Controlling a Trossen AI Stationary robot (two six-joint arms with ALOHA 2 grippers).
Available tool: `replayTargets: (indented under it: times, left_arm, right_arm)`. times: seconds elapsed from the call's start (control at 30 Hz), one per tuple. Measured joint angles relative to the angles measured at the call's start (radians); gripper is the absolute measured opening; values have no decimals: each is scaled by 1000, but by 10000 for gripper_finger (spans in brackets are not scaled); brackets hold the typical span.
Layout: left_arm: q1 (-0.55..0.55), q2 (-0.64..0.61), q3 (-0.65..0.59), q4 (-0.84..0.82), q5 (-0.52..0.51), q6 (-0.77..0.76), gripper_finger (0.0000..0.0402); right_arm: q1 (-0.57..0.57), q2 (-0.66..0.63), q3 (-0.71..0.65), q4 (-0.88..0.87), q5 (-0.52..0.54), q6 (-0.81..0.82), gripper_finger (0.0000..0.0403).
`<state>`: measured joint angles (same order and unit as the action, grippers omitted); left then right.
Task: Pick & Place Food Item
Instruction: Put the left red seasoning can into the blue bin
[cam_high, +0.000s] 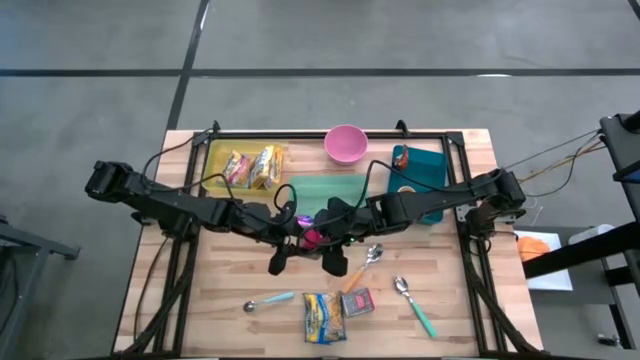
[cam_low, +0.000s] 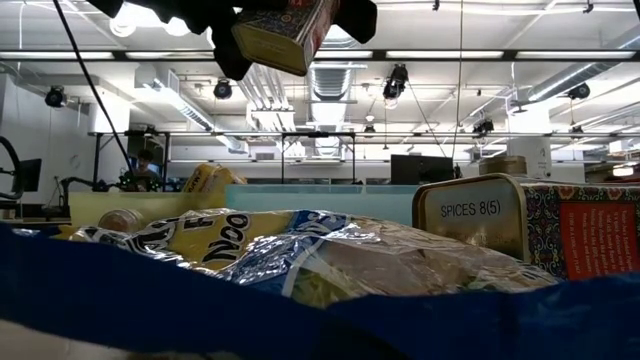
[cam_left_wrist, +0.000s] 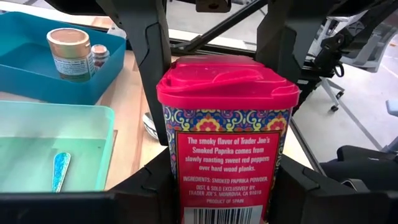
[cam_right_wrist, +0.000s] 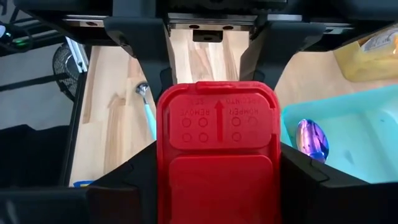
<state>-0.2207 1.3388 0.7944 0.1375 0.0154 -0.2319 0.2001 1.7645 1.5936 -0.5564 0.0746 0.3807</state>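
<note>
1. The wooden tabletop (cam_high: 230, 280) carries everything; my two arms reach in from the left and right and meet over its middle.
2. My left end effector (cam_left_wrist: 224, 168) is clenched on the paprika tin (cam_left_wrist: 227, 99), one finger against each side of its patterned body.
3. My right end effector (cam_right_wrist: 217, 165) comes from the opposite side. Its fingers are pressed against both sides of the tin's red lid, so both of my arms grasp the same tin.
4. The green tray (cam_high: 330, 190) lies at the centre of the far half, with a shiny spoon (cam_left_wrist: 60, 171) lying in it.
5. The yellow tray (cam_high: 215, 160) sits to the far left and holds noodle packets (cam_high: 250, 167).
6. The teal tray (cam_high: 435, 165) sits to the far right, with a round spice jar (cam_left_wrist: 69, 53) standing in it.
7. The pink bowl (cam_high: 346, 144) stands at the far edge, between the yellow and teal trays.
8. A single noodle packet (cam_high: 322, 318) lies flat at the near edge, around the middle.
9. The paprika tin is held up off the tabletop, over the near edge of the green tray, about mid-table.
10. A second spice tin (cam_high: 357, 302) lies just right of the single packet.
11. Three spoons lie on the near half: a blue-handled spoon (cam_high: 268, 301) to the left of the packet, an orange-handled spoon (cam_high: 362, 268) just beyond the second tin, and a green-handled spoon (cam_high: 415, 305) to the right.
</note>
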Motion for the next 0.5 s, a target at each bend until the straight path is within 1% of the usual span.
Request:
replayTargets:
  times: [0.07, 0.17, 0.27, 0.37, 0.5]
  left_arm:
    - [0, 0, 0, -1, 0, 10, 198]
    - [0, 0, -2, -13, 2, 17, 263]
    - [0, 0, -2, -15, 3, 17, 315]
    - [0, 0, -2, -19, 0, 17, 348]
    - [0, -2, -2, -23, -1, 14, 372]
  right_arm:
    - [0, 0, 0, -12, 7, 5, 205]
    - [0, -5, 0, -44, 8, 57, 205]
    - [0, -11, 0, -67, 23, 81, 205]
    - [0, -21, 0, -88, 37, 88, 205]
    - [1, -44, 0, -120, 54, 104, 205]
